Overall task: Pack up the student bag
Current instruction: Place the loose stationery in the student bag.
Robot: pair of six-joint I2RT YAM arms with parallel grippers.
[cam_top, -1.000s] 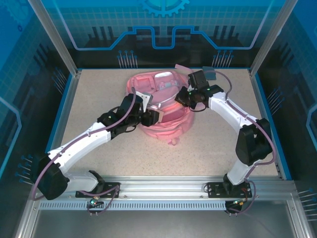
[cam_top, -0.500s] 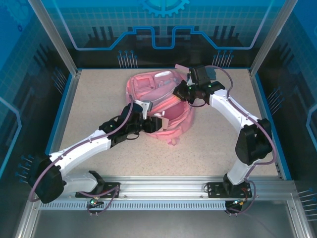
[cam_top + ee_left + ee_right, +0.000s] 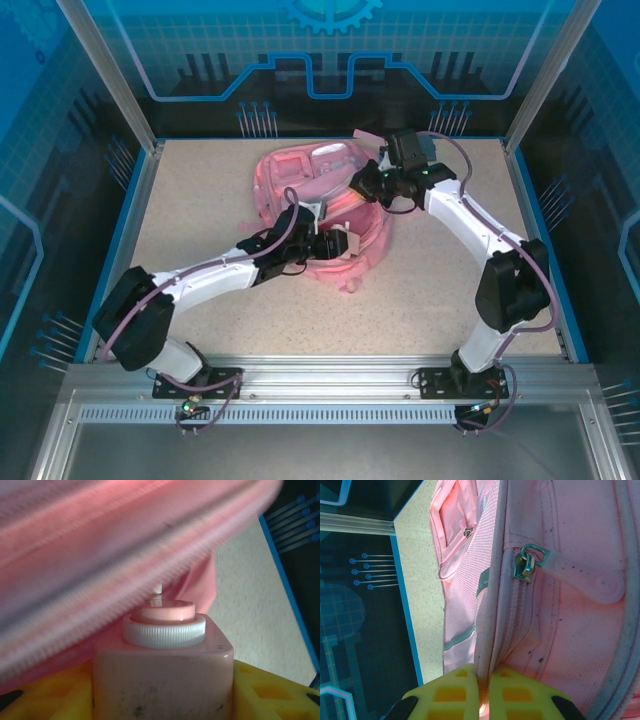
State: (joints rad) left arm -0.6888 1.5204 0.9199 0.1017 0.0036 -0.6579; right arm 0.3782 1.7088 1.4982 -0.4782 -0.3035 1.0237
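Speckled tabletop [image 3: 430, 290], soft pink student bag [image 3: 280, 175]

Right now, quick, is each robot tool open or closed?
Left tool: closed on a pink bottle with a white ribbed cap.
Right tool: closed, pinching the student bag at its edge.
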